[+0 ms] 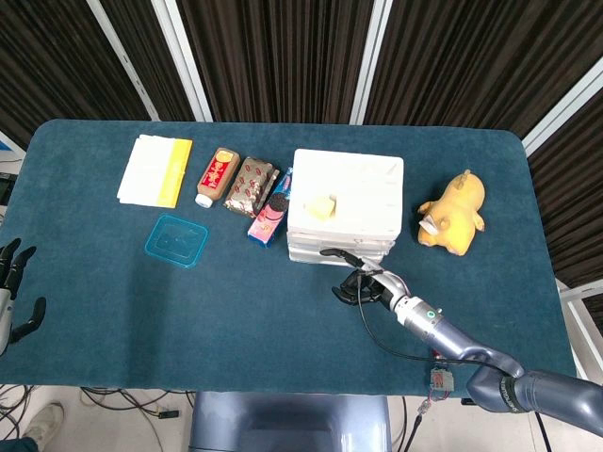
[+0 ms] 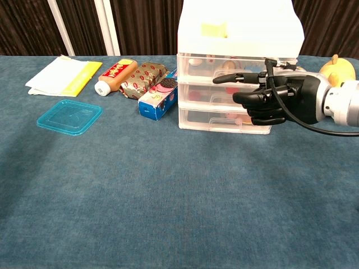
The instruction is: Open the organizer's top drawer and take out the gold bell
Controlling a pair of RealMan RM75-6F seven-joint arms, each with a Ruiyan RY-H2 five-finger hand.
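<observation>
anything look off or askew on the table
Nothing spilled or broken. The organizer sits slightly skewed to the table edge, its top drawer not pulled out. The right hand is at its front. A loose blue lid lies flat, with no container in sight.

Blue-clothed table (image 1: 113, 282) under organizer (image 1: 345, 202), snacks (image 1: 252, 186), teal lid (image 1: 176, 240), plush (image 1: 454, 212).

organizer (image 2: 235, 33) translucent glossy plastic; table (image 2: 168, 196) matt blue cloth; lid (image 2: 69, 116) clear teal plastic.
</observation>
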